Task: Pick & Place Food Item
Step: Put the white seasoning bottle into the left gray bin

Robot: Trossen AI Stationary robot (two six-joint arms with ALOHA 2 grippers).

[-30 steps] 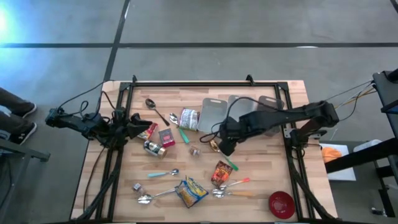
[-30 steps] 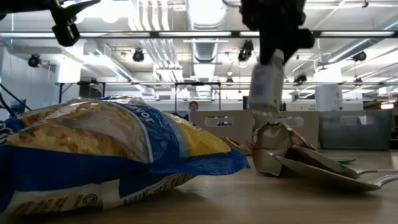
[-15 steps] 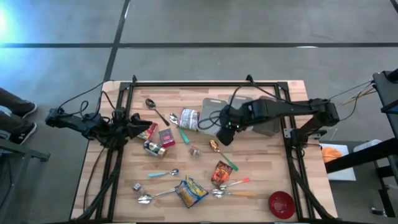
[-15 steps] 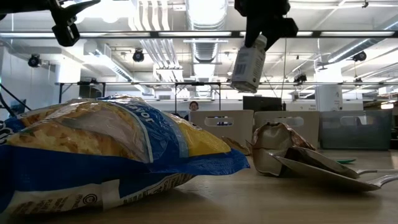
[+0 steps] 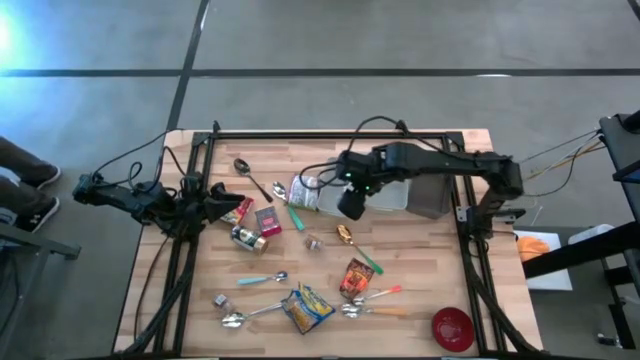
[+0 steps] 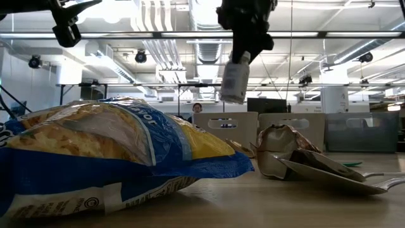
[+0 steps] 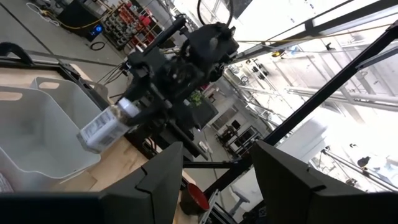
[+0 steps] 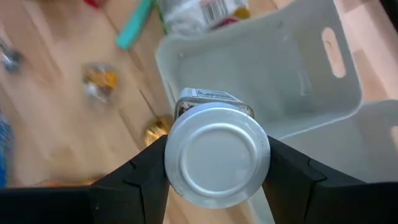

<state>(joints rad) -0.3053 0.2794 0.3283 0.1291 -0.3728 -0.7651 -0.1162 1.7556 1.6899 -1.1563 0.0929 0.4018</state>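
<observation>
My right gripper (image 5: 351,202) is shut on a small labelled jar (image 6: 235,78) with a round silver lid (image 8: 217,155). It holds the jar in the air above the near left corner of a white bin (image 5: 335,176); the left wrist view shows the jar (image 7: 101,128) beside that bin (image 7: 37,134). My left gripper (image 5: 228,203) waits at the table's left side, and its fingers (image 7: 163,177) stand open with nothing between them. My right gripper pinches the jar at its lid end (image 8: 186,102) between its two fingers (image 8: 144,174), one on each side of the lid. The fingers come from above, slanting steeply down. The jar hangs below them, tilted and clear of the table and the bin.
White bins (image 5: 428,192) stand in a row at the far right. On the wood lie a blue and yellow chip bag (image 5: 307,308), an orange packet (image 5: 356,278), a can on its side (image 5: 303,190), several spoons (image 5: 262,279) and a red bowl (image 5: 452,328).
My right gripper has carried the jar up and toward the table's far edge and somewhat left, rolling its wrist on the way. The jar, which hung nearly upright near the gold spoon, now hangs higher and tilted at the bin's near left corner.
</observation>
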